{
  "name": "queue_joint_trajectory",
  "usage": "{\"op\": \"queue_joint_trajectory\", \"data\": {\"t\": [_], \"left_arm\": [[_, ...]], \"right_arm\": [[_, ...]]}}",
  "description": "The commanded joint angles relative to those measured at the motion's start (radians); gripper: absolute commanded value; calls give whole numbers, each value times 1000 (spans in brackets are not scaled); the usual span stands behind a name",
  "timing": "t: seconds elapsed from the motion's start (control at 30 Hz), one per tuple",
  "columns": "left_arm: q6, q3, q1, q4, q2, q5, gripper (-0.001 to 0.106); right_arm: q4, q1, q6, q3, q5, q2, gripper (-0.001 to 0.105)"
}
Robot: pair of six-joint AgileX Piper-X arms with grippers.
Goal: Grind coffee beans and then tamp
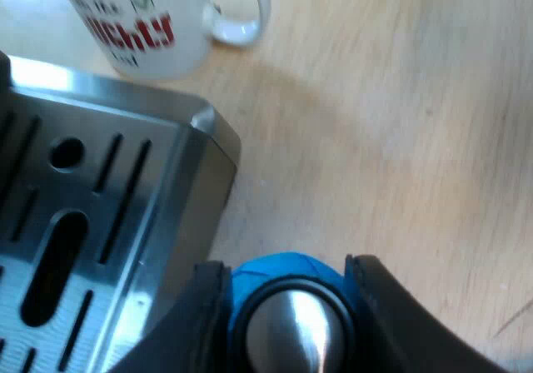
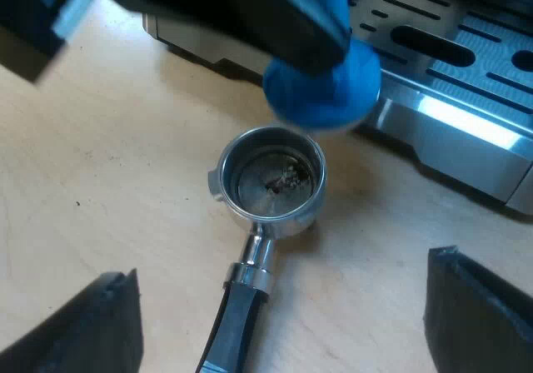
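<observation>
Left and right wrist views. My left gripper (image 1: 287, 265) is clamped on the blue tamper (image 1: 283, 306), whose metal face shows between the two black fingers. It is beside a corner of the espresso machine's slotted drip tray (image 1: 100, 223). A white mug (image 1: 150, 23) with red lettering stands on the wooden table (image 1: 400, 140) near that tray. My right gripper (image 2: 279, 269), fingers wide apart and holding nothing, hangs over the metal holder (image 2: 271, 177). The holder lies loose on the table with a few grounds in its basket, and the tamper is near the basket's rim, toward the tray.

A blue tamper (image 1: 287, 319) clamped in left gripper (image 1: 287, 277), drip tray (image 1: 92, 215) beside, mug (image 1: 150, 23) beyond
</observation>
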Motion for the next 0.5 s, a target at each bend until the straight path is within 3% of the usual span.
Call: {"op": "queue_joint_trajectory", "data": {"t": [0.03, 0.33, 0.5], "left_arm": [[-4, -10, -5, -8, -40, -30, 0], [-4, -10, -5, 25, -117, -55, 0], [-39, -10, 99, 151, -170, -72, 0]], "right_arm": [[-6, -2, -12, -2, -1, -2, 70], [-85, -2, -12, -2, -1, -2, 70], [-141, -2, -12, -2, -1, -2, 70]]}}
